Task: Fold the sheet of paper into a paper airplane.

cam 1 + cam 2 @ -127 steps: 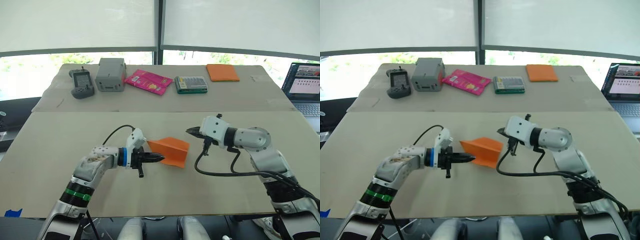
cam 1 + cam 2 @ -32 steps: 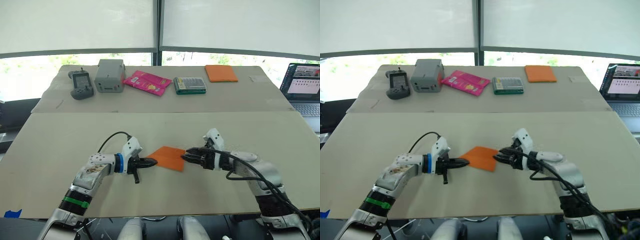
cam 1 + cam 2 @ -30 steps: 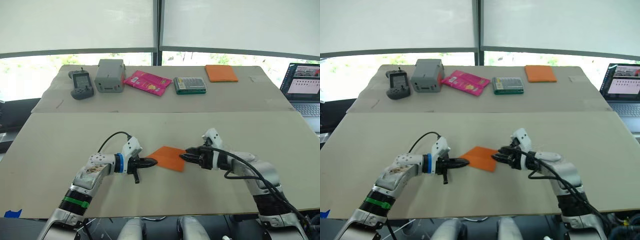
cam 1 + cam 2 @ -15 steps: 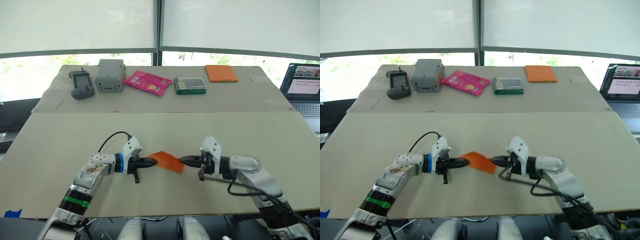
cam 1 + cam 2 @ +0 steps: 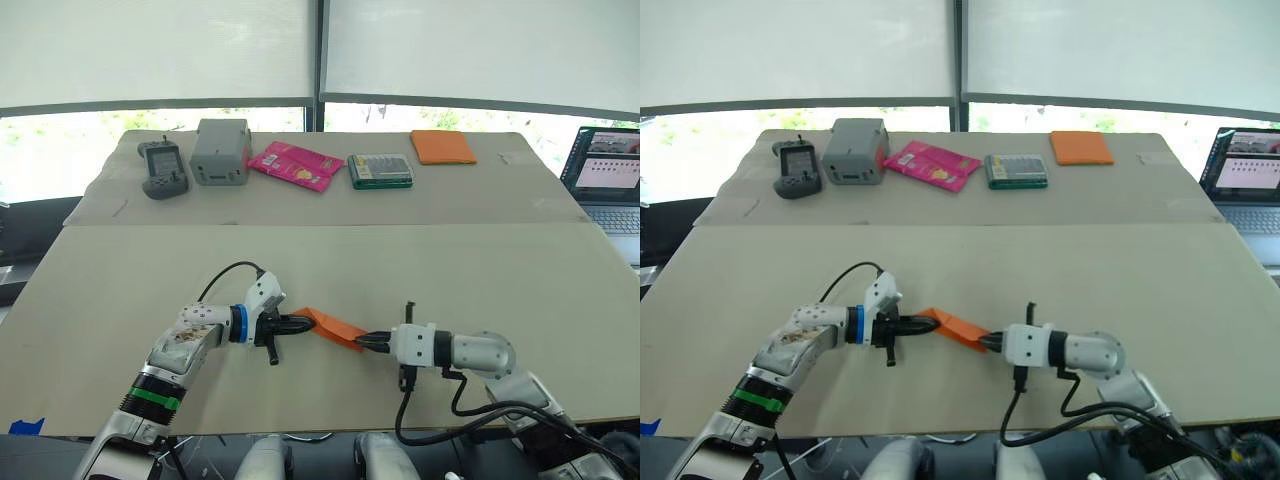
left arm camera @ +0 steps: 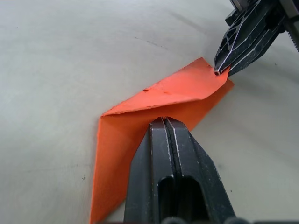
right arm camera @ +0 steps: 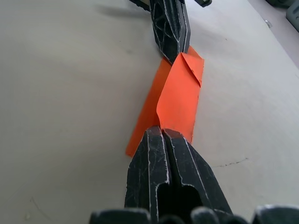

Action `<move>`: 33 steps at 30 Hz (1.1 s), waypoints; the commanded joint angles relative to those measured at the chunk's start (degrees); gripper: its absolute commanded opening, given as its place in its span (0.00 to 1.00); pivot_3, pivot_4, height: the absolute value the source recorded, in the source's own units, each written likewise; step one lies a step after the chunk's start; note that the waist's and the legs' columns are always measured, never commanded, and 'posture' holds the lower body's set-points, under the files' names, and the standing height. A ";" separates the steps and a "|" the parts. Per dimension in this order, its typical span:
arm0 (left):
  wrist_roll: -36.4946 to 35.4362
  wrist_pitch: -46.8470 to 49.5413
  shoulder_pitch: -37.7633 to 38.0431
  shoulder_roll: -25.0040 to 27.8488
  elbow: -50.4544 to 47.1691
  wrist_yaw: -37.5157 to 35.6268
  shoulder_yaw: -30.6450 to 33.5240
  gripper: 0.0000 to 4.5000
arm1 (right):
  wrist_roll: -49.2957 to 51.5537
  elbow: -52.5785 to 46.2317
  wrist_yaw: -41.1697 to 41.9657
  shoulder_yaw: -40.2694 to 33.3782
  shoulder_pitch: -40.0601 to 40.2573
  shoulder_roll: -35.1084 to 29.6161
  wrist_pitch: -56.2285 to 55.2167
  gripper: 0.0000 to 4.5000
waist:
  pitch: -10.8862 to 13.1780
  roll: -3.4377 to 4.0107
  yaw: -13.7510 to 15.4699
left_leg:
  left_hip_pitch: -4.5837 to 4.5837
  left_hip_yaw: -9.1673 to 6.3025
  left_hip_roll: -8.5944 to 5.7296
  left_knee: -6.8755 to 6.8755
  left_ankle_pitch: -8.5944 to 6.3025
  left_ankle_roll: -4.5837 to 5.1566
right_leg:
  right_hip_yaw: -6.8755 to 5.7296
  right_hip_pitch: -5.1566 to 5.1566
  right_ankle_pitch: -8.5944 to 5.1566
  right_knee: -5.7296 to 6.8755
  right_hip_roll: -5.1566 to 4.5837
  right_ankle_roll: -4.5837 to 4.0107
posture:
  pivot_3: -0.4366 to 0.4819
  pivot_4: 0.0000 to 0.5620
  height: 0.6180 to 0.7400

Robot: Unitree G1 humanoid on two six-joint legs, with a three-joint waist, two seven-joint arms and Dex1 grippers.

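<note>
Near the desk's (image 5: 120,290) front edge, about midway along it, the paper (image 5: 335,326) is lying low as a narrow folded orange wedge, and the left tool is pressing on it and the right tool is pinching it at opposite ends. From its left end the left tool (image 5: 305,322) is holding it down with fingers (image 6: 154,154) pressed together, while the right tool (image 5: 366,340) is gripping the opposite end with fingers (image 7: 156,154) closed on it. Along the far edge a grey controller (image 5: 163,166), a grey box (image 5: 221,149), a pink packet (image 5: 296,163), a green case (image 5: 381,169) and an orange pad (image 5: 445,146) are sitting in a row, with a laptop (image 5: 606,170) past the right edge.
</note>
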 commanded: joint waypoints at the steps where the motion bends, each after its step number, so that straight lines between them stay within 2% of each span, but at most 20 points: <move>1: -2.68 3.75 -0.25 -0.61 -0.42 -0.02 1.84 0.00 | -0.95 1.27 -0.60 1.24 -0.04 0.86 -0.77 0.01 | 0.00 0.00 -0.07 | 0.00 0.00 0.01 0.00 0.00 0.00 | 0.00 0.00 0.00 0.01 0.00 0.00 | 0.48 0.27 1.00; 9: -10.04 7.56 -3.43 -0.42 1.41 -2.14 9.68 0.00 | -4.01 4.08 -2.06 2.67 -0.95 0.98 0.31 0.01 | 0.00 -0.01 -0.33 | 0.04 -0.02 0.04 0.00 0.00 0.00 | -0.01 -0.03 0.02 0.06 0.09 -0.03 | 0.48 0.27 1.00; 15: -14.04 11.22 -5.57 -1.49 -2.90 -3.36 10.04 0.00 | -3.76 3.69 -2.31 2.70 -0.39 0.88 2.02 0.01 | 0.00 -0.01 -0.24 | 0.07 -0.01 0.03 0.00 0.00 0.00 | 0.01 0.02 0.02 0.05 0.05 -0.03 | 0.48 0.27 1.00; 20: -7.70 7.64 -5.80 -2.90 -2.06 -1.57 3.98 0.00 | -3.66 2.10 -2.53 2.77 0.33 0.64 2.94 0.01 | 0.00 -0.01 -0.19 | 0.16 0.00 0.00 0.00 0.00 0.00 | 0.03 0.11 0.02 0.05 0.06 -0.03 | 0.48 0.27 1.00; 24: 1.16 0.79 -4.98 -1.64 2.50 -2.06 -3.43 0.00 | -2.79 0.66 -1.94 2.65 0.83 0.25 4.41 0.01 | 0.00 -0.01 -0.22 | 0.14 0.02 -0.04 -0.01 0.00 0.00 | 0.06 0.08 0.02 0.03 0.08 -0.03 | 0.48 0.27 1.00; 32: 6.19 -4.74 -5.98 -3.20 8.83 -1.74 -6.64 0.00 | -2.10 -2.50 0.37 1.99 1.23 -3.18 5.57 0.01 | -0.02 0.00 0.62 | 0.20 0.02 -0.05 0.00 0.00 0.00 | 0.04 0.18 0.01 0.00 -0.01 -0.02 | 0.48 0.27 1.00; 33: 6.26 -4.82 -6.08 -3.46 9.13 -1.60 -6.64 0.00 | -1.60 -3.00 0.66 1.84 1.37 -3.53 6.00 0.15 | -0.03 0.00 0.79 | 0.20 0.02 -0.05 0.00 0.00 0.00 | 0.04 0.21 0.00 -0.03 -0.01 -0.02 | 0.48 0.27 1.00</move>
